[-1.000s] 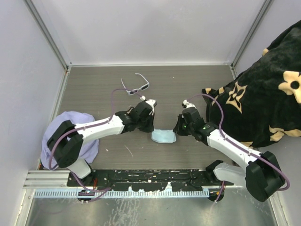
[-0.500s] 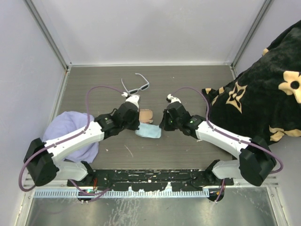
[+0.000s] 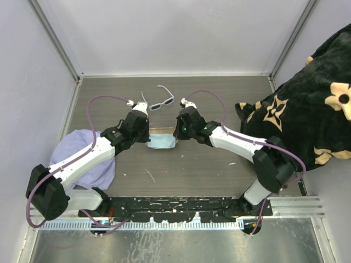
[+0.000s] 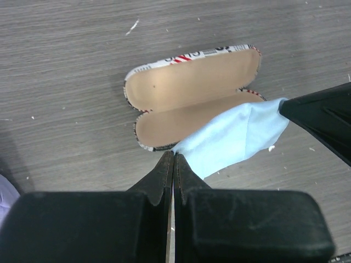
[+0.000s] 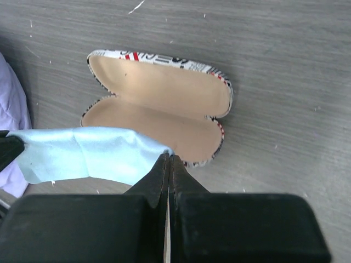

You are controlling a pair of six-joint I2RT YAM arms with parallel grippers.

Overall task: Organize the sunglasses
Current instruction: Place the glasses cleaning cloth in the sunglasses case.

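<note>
Stretching the light blue cloth (image 4: 236, 139) above the open case's (image 4: 192, 93) near edge, left gripper (image 4: 173, 156) and right gripper (image 5: 168, 159) pinch opposite corners; white sunglasses (image 3: 160, 103) lie just beyond. Uneven pull could yank a corner free.

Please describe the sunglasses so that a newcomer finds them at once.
On the grey table, look toward its far edge, beyond the blue cloth. The sunglasses lie there, the only thing with a white frame and dark lenses.
</note>
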